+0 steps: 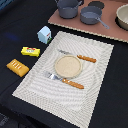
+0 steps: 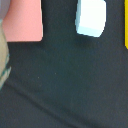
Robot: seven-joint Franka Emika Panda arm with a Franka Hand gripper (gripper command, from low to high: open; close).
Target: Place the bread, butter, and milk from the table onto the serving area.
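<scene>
In the exterior view the bread (image 1: 17,67), the butter (image 1: 30,51) and the milk (image 1: 45,34) stand on the dark table, just off the left edge of the serving area (image 1: 100,75). The milk is nearest the mat's far left corner, and the bread is nearest the front. The mat bears a round tan plate (image 1: 67,65) and orange-handled cutlery (image 1: 76,83). The wrist view shows the milk (image 2: 91,17) from above and a yellow strip at the frame edge, likely the butter (image 2: 126,25). No gripper shows in the exterior view, but a finger shows at the wrist view's left edge.
A reddish-brown board (image 1: 85,24) lies beyond the mat with grey pots (image 1: 68,7) and a pale bowl (image 1: 123,15) on it. A corner of the board shows in the wrist view (image 2: 24,20). A pale beige shape (image 2: 3,60) sits at that view's edge.
</scene>
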